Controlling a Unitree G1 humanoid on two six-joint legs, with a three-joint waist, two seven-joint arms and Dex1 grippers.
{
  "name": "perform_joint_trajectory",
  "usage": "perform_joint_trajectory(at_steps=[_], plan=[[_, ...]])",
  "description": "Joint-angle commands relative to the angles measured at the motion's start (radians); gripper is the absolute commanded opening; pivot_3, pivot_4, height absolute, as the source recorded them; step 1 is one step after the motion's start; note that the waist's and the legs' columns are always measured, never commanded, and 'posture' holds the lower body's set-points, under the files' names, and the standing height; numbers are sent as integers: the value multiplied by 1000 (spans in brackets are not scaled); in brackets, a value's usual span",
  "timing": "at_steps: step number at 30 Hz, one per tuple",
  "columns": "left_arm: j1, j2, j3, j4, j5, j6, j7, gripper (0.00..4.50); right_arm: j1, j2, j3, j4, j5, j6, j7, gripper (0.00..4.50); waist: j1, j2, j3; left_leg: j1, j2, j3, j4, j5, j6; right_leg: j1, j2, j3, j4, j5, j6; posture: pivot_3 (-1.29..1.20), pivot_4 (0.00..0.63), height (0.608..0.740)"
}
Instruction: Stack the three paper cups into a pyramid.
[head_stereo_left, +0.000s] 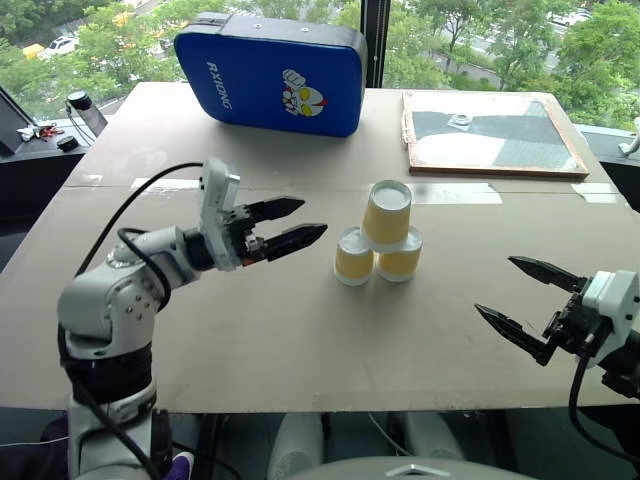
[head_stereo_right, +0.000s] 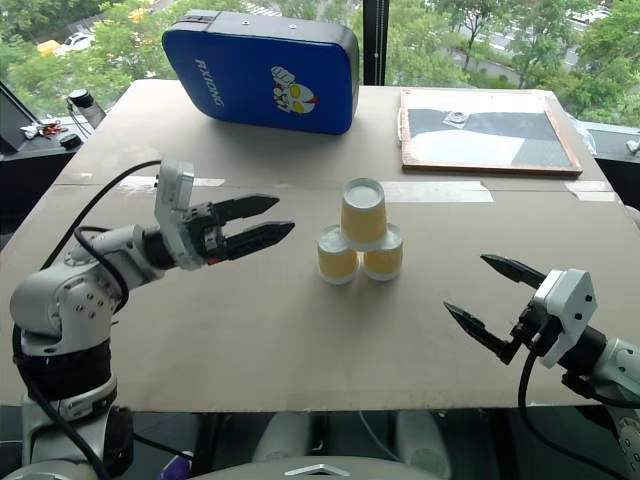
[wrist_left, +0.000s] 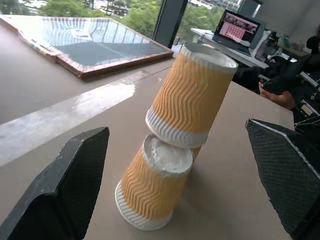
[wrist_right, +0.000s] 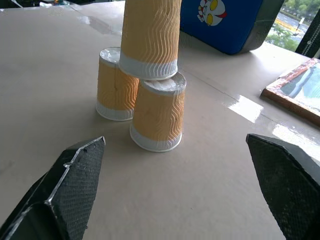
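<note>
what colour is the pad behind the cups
Blue pad, with a cartoon figure; left eye view shows it best.

Two paper cups (head_stereo_left: 376, 260) side by side mid-table (head_stereo_left: 250, 340), third cup (head_stereo_left: 386, 214) atop; pad (head_stereo_left: 270, 73) behind.

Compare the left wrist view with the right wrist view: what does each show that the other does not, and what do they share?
Left wrist view alone: an open laptop and the wooden-framed board's whole dark face. Right wrist view alone: the blue pad with its cartoon print, and both bottom cups, the left one and the right one, side by side. Shared: the top cup resting on the upturned cups below, and the tan table.
</note>
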Motion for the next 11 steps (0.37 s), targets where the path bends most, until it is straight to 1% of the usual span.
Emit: perform_joint_trajectory(at_steps=[1, 3, 5, 8, 11], plan=[[191, -11, 88, -80, 44, -136, 4, 4489, 1, 4, -15, 64, -18, -50, 34, 4500, 1, 1, -1, 1, 0, 0, 0, 0, 0, 0, 0, 1, 0, 0, 0, 0, 150, 740], [334, -26, 133, -97, 68, -197, 9, 4489, 11, 3, -31, 125, -29, -75, 60, 4500, -3, 2, -2, 2, 0, 1, -1, 0, 0, 0, -1, 5, -1, 0, 0, 0, 150, 740], [440, -33, 144, -111, 97, -268, 3, 4489, 25, -2, -46, 170, -37, -92, 79, 4500, 1, 1, -1, 1, -1, 2, -2, 0, 0, 0, -1, 3, -1, 0, 0, 0, 150, 740], [511, -38, 142, -134, 94, -291, 26, 4489, 38, -12, -64, 203, -35, -96, 96, 4500, 14, 1, -2, 2, -1, 2, -2, 0, 1, 0, -1, 3, -1, 0, -1, 0, 150, 740], [563, -27, 121, -128, 99, -317, 16, 4489, 36, -14, -62, 227, -41, -105, 111, 4500, 16, 2, -2, 2, -1, 3, -2, 0, 1, 1, -2, 2, -1, 0, -1, 0, 150, 740]])
